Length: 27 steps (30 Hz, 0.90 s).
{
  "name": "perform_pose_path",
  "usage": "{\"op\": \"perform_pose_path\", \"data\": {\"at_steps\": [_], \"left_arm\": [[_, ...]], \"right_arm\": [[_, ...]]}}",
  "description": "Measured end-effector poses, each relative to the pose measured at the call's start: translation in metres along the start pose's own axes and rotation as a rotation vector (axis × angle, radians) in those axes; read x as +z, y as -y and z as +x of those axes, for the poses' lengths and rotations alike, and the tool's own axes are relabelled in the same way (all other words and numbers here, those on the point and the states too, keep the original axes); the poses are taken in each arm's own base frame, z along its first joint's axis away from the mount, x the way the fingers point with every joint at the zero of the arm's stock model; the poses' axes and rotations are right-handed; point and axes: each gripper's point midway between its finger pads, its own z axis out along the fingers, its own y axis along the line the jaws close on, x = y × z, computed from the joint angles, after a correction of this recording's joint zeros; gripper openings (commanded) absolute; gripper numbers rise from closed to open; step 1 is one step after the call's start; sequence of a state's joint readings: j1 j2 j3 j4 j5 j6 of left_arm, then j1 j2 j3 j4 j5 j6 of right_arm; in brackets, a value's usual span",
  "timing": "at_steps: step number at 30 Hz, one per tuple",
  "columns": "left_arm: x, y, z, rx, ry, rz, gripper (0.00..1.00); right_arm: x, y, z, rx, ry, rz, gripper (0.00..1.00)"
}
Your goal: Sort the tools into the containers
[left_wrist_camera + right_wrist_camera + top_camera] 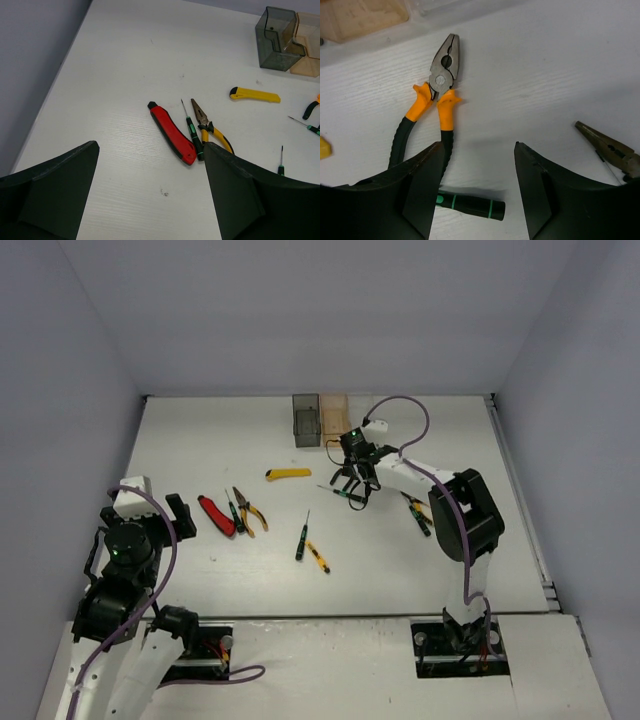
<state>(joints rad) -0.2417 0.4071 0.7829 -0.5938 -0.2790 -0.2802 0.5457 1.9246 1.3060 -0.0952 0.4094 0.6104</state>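
Main risk: a bad pinch on the thin black-and-green screwdriver (470, 205). Handle lying along the closing line of the right claw (477, 150), not across it, so squeezed end to end; likely to squirt out, roll or tip up. Second risk: snagging the black-and-orange-handled pliers with grey steel nose (441, 75). Black grip right against or just beside the finger (415, 195) at lower left of the right wrist frame, cannot tell which. Could drag both tools or lift neither.

Right claw: part spread, straddling the screwdriver handle, pinching nothing visible. Left claw (150, 147): spread wide, empty, hovering over the white desk (125, 60) at lower left of the top view, near the red-handled cutter (172, 134).

Screwdriver: flat on the desk, centre-right of the top view, just below the bins. Long axis near horizontal in the right wrist frame, butt end to the right, shaft hidden behind the finger; in the top view, thin shaft toward frame left.

Pliers: long axis near vertical in the right wrist frame, nose up toward the orange-tinted plastic bin (360, 17). Smoky grey bin (306, 420) just left of that one in the top view.
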Motion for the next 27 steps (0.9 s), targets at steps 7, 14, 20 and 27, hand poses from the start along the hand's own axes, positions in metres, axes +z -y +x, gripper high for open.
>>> {"op": "perform_pose_path", "data": {"at_steps": [7, 14, 20, 27], "left_arm": [[0.001, 0.000, 0.004, 0.004, -0.010, 0.000, 0.82], [0.001, 0.000, 0.004, 0.007, -0.010, 0.000, 0.82], [0.001, 0.001, 0.004, 0.010, -0.010, 0.005, 0.82], [0.001, 0.001, 0.005, 0.012, -0.011, 0.006, 0.82]], "right_arm": [[0.010, -0.014, 0.014, 0.005, -0.024, -0.012, 0.46], [0.027, -0.018, 0.031, -0.002, -0.055, 0.001, 0.39], [0.032, -0.021, 0.027, 0.010, -0.036, 0.008, 0.17], [0.033, -0.019, 0.026, -0.005, -0.026, 0.014, 0.01]]}}
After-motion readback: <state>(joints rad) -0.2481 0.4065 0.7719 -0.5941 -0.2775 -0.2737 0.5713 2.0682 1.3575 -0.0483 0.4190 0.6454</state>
